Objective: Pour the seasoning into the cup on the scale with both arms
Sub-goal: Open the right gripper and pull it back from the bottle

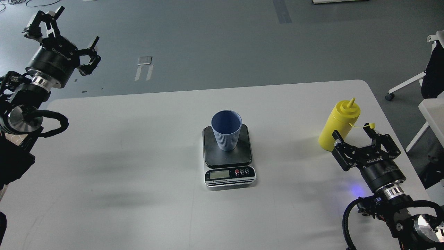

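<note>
The light blue ribbed cup stands upright on the dark platform of the small scale at the table's middle. The yellow seasoning bottle stands upright at the right side of the table, its small cap hanging off to the right. My right gripper is open just in front of the bottle, its fingers spread to either side of the bottle's lower right; I cannot tell whether they touch it. My left gripper is open and empty, raised above the table's far left corner.
The white table has a rounded far right corner close behind the bottle. A white chair or stand with castors and a white surface stand off the table's right edge. Grey floor lies beyond.
</note>
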`<state>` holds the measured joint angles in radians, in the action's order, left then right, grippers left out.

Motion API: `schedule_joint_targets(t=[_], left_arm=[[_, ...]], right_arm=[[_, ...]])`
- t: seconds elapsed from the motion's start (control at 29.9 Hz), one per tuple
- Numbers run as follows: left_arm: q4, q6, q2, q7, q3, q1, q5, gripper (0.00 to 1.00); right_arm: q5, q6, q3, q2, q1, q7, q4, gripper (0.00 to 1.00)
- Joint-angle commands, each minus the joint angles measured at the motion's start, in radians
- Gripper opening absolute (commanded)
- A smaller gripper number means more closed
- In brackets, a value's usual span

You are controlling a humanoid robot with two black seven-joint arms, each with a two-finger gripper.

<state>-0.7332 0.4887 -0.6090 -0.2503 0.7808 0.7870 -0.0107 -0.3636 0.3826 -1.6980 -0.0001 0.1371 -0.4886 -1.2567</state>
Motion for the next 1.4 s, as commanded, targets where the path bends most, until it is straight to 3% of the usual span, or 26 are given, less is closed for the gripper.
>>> schedule_joint_targets(t=[0.0,0.27,1.04,1.37], left_arm=[[0.000,0.000,0.008,0.000,0.000,0.000,0.000,0.98],[0.000,0.000,0.012,0.000,0.000,0.001,0.000,0.98],[0.000,0.000,0.011,0.002,0.000,0.003,-0.003,0.98],[0.000,0.000,0.008,0.002,-0.002,0.003,-0.003,0.98]], right_arm=[[0.000,0.044,0.001,0.000,0.056,0.000,-0.053,0.96],[0.002,0.106,0.014,0.000,0.140,0.000,-0.093,0.97],[0.009,0.106,0.028,0.000,0.216,0.000,-0.291,0.98],[0.002,0.106,0.012,0.000,0.230,0.000,-0.293,0.98]])
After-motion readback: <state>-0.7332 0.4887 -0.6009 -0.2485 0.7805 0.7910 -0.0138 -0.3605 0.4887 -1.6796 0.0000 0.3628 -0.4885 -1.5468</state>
